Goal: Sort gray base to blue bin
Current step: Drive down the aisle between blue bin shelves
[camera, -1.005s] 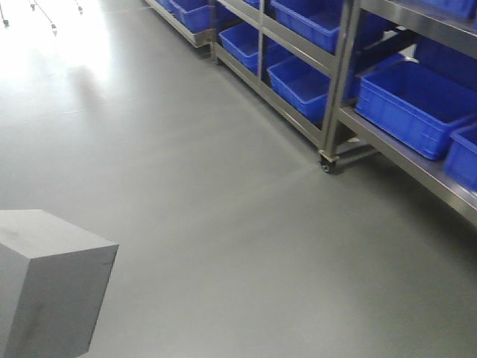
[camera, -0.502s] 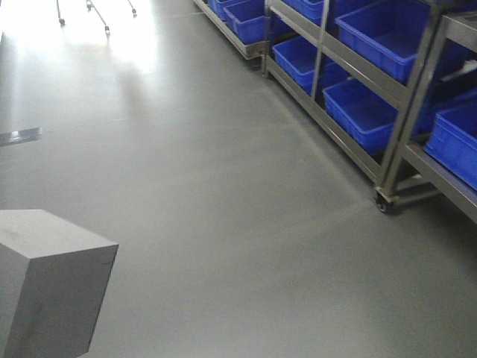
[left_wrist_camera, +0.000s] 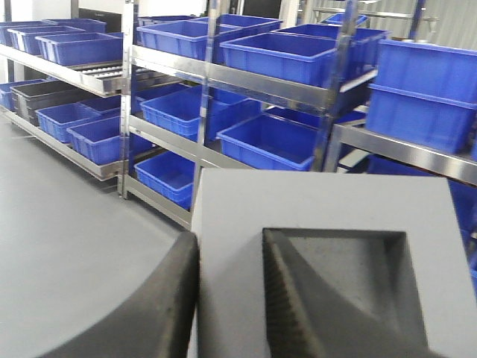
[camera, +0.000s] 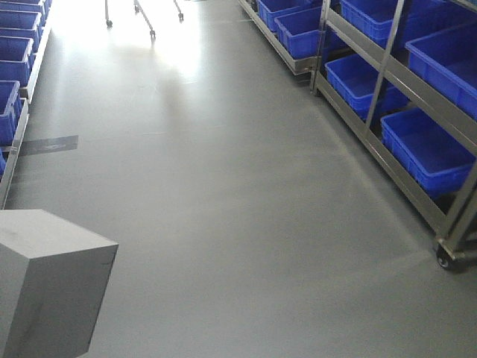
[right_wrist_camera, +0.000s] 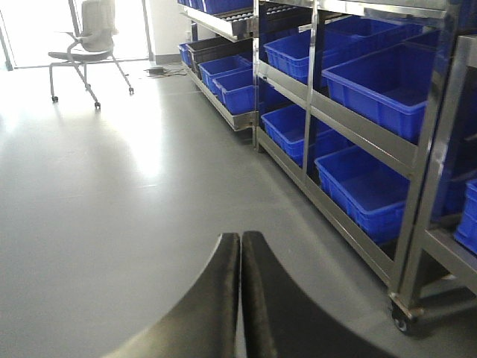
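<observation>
1. Front view: gray base (camera: 52,276) sits at lower left; racks (camera: 382,71) of blue bins (camera: 428,153) run along the right edge.
2. Left wrist view: left gripper (left_wrist_camera: 227,298) pinches the gray base's (left_wrist_camera: 335,216) wall, blocking the lower frame.
3. Right wrist view: right gripper (right_wrist_camera: 240,298), bottom centre, has its fingers pressed together, empty; chair (right_wrist_camera: 86,33) stands upper left.

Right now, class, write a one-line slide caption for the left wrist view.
Left gripper pinches one wall of the gray base, one finger in its recess, before steel racks of blue bins.

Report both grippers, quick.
Left gripper: closed on the gray base.
Right gripper: closed, empty.
</observation>
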You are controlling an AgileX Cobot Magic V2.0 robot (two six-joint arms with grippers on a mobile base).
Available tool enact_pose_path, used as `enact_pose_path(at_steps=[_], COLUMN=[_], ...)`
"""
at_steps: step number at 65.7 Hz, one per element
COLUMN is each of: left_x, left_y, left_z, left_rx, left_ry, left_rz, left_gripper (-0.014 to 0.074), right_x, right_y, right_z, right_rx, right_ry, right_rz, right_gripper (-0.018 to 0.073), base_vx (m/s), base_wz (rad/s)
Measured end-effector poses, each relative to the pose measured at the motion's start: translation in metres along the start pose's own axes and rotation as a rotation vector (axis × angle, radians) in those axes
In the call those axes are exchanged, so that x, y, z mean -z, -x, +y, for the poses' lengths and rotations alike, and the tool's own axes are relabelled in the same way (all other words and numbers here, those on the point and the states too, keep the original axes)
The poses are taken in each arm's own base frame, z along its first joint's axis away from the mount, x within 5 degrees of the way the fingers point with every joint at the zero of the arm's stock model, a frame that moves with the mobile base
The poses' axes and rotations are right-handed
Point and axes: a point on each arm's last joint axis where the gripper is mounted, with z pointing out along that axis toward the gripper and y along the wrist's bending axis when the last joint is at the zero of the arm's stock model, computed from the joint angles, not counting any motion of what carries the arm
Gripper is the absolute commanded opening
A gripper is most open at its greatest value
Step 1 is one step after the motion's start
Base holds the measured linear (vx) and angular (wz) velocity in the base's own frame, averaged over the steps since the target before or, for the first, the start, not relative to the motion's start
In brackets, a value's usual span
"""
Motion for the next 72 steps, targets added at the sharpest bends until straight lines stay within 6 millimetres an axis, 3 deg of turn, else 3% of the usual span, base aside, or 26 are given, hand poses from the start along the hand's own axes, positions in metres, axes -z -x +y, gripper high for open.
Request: enact_pose_path(at_steps=[72], left_x=[0.0], left_y=[0.0], left_z=[0.0], left_rx=[0.0], left_ry=[0.0], left_rz=[0.0], left_gripper=[-0.0006], right_x=[0.0], right_y=[0.0], right_z=[0.0], right_rx=[0.0], right_ry=[0.0], right_rz=[0.0], right_gripper=[-0.0005], base_vx=[0.43], base_wz=[0.17])
